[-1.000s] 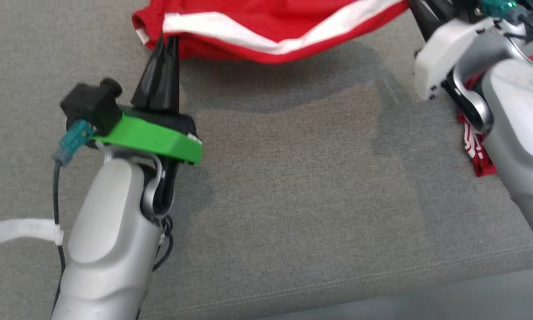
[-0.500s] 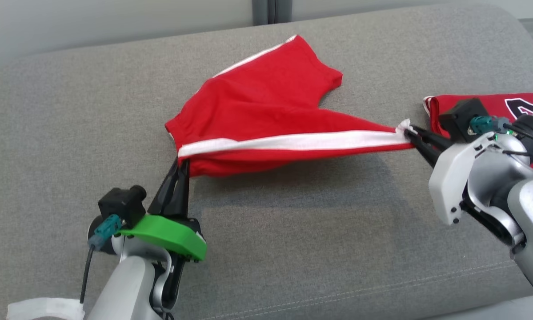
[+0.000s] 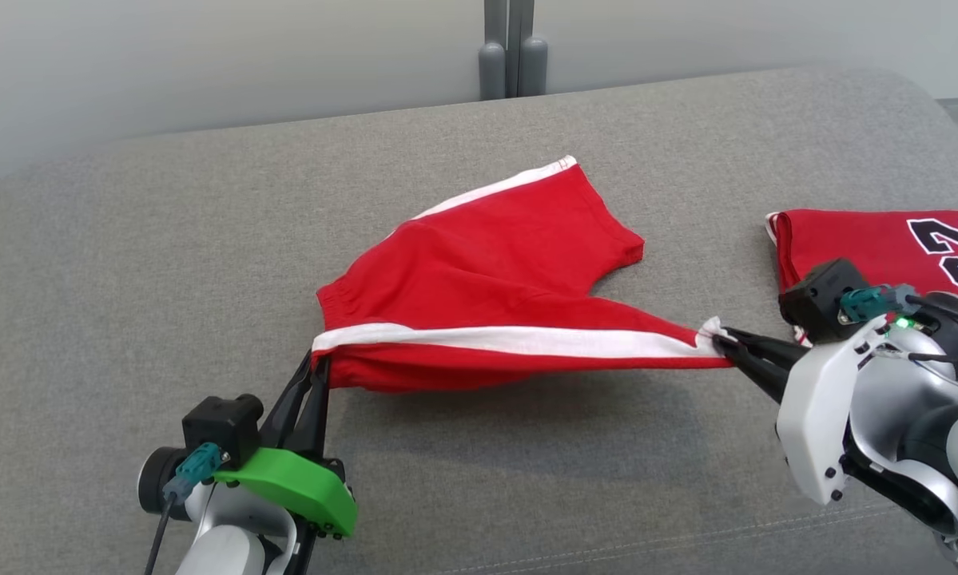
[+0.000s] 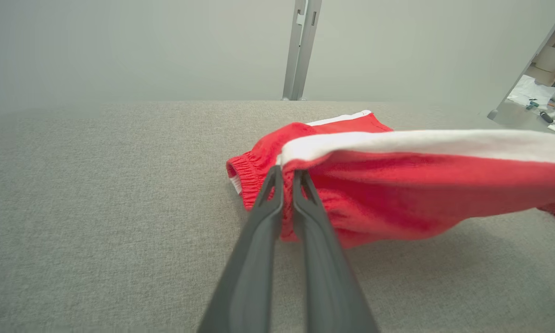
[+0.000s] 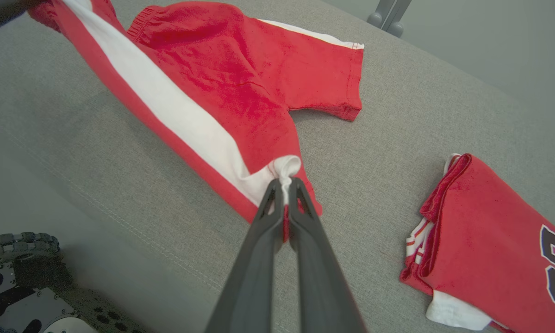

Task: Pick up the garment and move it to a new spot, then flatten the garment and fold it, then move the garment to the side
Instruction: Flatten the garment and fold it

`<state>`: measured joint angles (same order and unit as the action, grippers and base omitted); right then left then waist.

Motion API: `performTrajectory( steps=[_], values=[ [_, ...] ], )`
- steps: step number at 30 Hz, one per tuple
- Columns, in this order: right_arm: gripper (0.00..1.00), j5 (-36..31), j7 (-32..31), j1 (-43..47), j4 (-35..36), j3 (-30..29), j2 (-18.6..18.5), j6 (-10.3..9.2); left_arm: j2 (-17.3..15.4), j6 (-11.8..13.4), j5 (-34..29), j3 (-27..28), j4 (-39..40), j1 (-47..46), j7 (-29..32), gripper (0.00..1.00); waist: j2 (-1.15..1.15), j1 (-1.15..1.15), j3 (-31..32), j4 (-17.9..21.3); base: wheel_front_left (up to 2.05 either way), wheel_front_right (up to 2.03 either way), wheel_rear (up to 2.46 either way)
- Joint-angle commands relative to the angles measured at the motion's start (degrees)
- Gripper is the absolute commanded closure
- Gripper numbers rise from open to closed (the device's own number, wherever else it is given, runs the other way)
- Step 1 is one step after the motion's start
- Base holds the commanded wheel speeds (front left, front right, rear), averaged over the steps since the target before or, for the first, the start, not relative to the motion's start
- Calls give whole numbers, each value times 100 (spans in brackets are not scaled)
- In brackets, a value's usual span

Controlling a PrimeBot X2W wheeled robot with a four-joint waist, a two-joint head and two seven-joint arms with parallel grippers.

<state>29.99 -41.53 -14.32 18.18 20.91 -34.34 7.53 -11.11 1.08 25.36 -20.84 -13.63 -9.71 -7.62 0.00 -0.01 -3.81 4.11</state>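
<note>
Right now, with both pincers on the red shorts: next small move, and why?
Probably lower both together, stripe taut, to lay the red shorts flat. The left pincer is shut on the waistband corner, the right pincer on the leg hem; that edge hangs above the grey cushion while the far leg rests on it.

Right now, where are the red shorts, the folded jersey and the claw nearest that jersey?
red shorts (image 3: 494, 267), head view, the flat far leg.
folded jersey (image 3: 850, 239), head view, its plain red part.
right gripper (image 3: 722, 343), head view, fingertips shut on the stripe's end.
</note>
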Motion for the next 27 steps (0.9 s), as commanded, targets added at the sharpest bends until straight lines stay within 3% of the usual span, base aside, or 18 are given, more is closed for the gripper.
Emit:
performTrajectory(
  steps=[1,9,17,24,27],
  values=[
    [100,-70,16,32,60,-101,35,-9,-9,48,15,-14,113,81,22,100,0,1,36,-54,0,0,0],
    [100,-281,430,-615,-403,-71,55,-9,225,41,-10,-107,151,-382,-60,100,0,1,-143,-201,0,0,0],
    [100,-439,1118,-1690,-1713,275,307,-8,550,92,-112,-272,-487,-1176,-207,100,0,1,-570,-465,0,0,0],
    [100,-439,1578,-2441,-2888,454,543,-9,728,308,-17,-287,-1142,-1722,-368,100,0,1,-896,-684,0,0,0],
    [100,-509,1742,-2750,-3347,570,586,-8,766,270,58,-367,-1359,-1925,-428,100,0,1,-1009,-762,0,0,0]
  ],
)
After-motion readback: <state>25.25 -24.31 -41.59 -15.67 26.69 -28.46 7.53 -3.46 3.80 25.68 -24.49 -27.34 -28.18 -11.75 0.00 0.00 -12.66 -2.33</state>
